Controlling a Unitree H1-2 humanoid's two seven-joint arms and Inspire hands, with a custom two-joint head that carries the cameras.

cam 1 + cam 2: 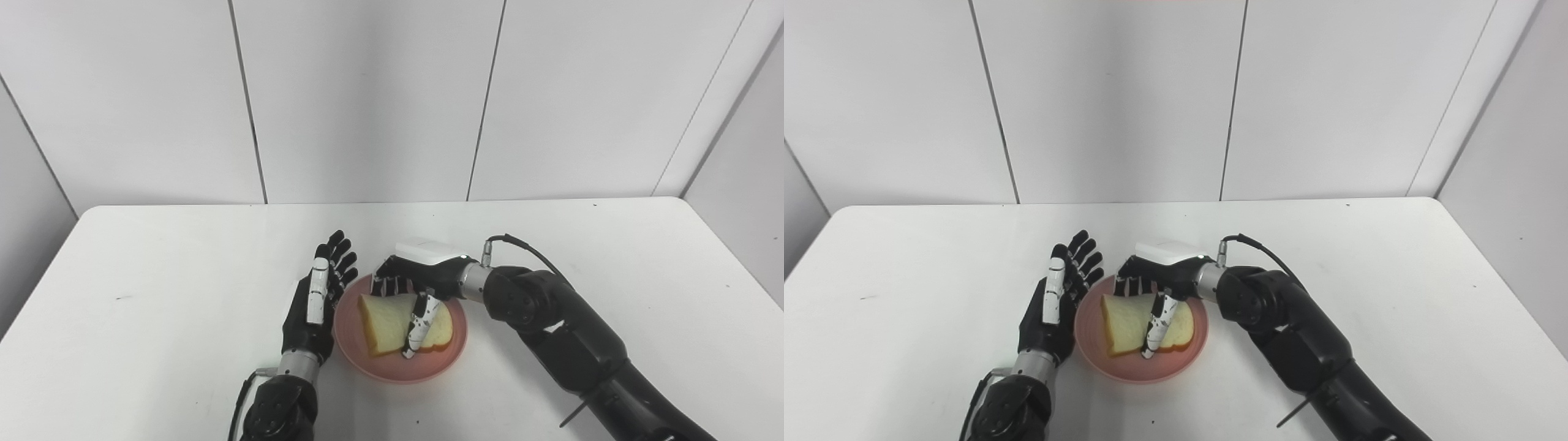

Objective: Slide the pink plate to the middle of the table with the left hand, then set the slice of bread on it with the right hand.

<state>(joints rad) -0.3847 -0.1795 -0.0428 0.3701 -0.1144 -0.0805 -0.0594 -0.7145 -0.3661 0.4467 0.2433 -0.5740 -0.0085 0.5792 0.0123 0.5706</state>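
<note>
Setting: white table (184,257) before pale wall panels (367,92).
Left eye view, plate: pink plate (401,366) lies mid-table.
Left eye view, bread: slice of bread (383,321) rests on the plate, under the right hand (416,282), whose thumb and fingers clasp it.
Right eye view, left hand: left hand (1056,294) stands just beside the plate's left rim, fingers spread, holding nothing.
</note>
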